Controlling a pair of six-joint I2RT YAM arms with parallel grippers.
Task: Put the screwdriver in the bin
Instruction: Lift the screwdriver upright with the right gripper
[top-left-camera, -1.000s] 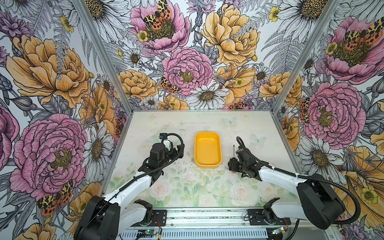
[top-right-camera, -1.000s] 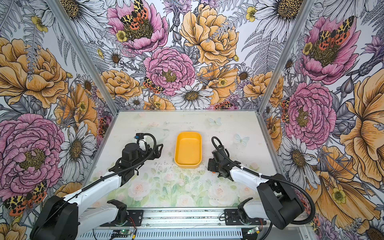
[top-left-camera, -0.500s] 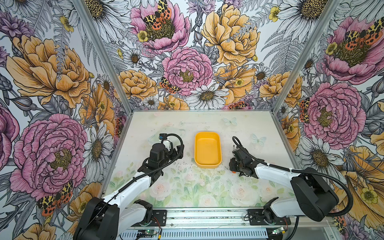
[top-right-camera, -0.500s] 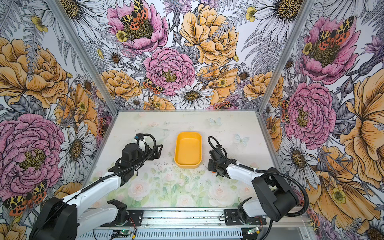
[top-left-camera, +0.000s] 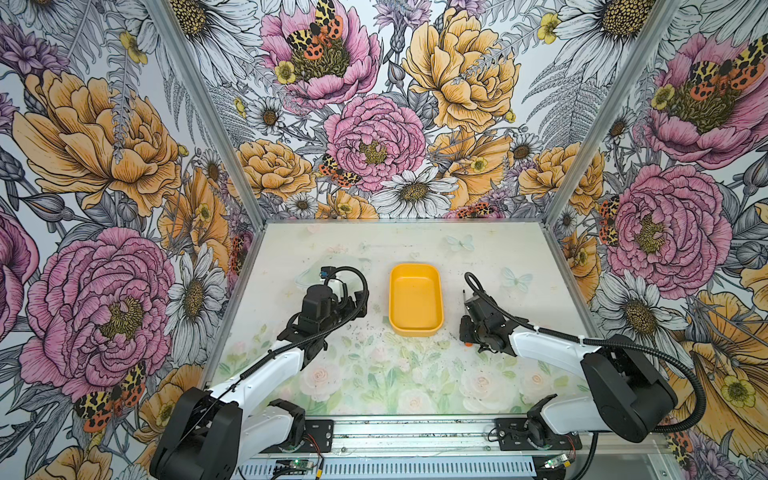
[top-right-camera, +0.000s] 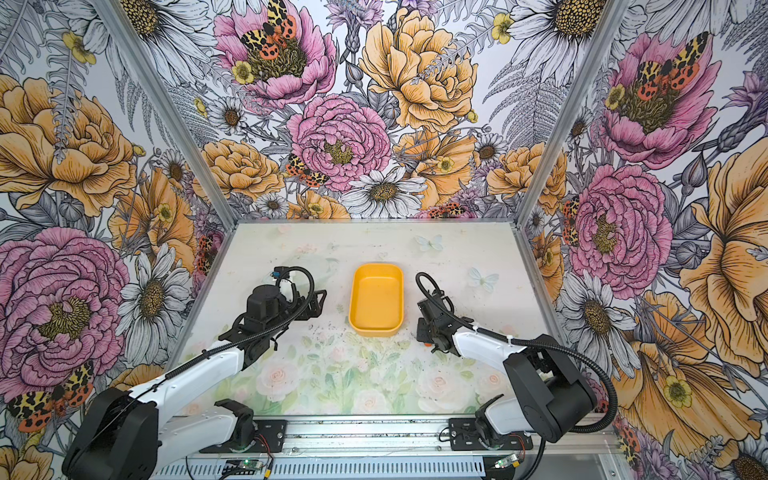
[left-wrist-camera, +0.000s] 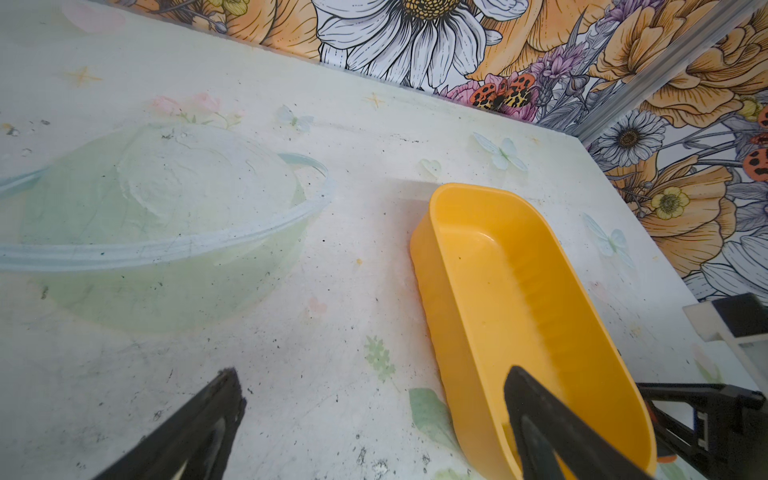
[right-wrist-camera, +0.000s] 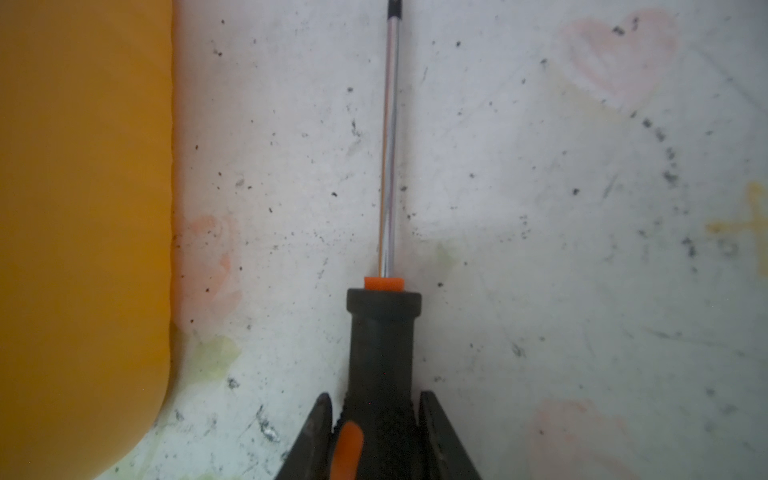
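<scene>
While the screwdriver (right-wrist-camera: 381, 332) is lying just right of the bin (top-left-camera: 415, 331), the right gripper (right-wrist-camera: 376, 411) is pinching its handle, seemingly in contact; the left gripper (left-wrist-camera: 372, 376) is hanging wide open.

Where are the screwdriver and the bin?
screwdriver (right-wrist-camera: 382, 345): right wrist view, on its black handle.
bin (top-left-camera: 415, 331): in a top view, on the outer wall nearest the arm bases.

The bin (top-left-camera: 415, 303) is a plain yellow-orange. The screwdriver (right-wrist-camera: 382, 345) has a black handle with orange insets and a shiny silver shaft, dark at the tip. The bench (top-left-camera: 374, 374) is pale, faintly printed with roses and butterflies, speckled black. The walls (top-left-camera: 365, 137) bloom pink, orange and white.
</scene>
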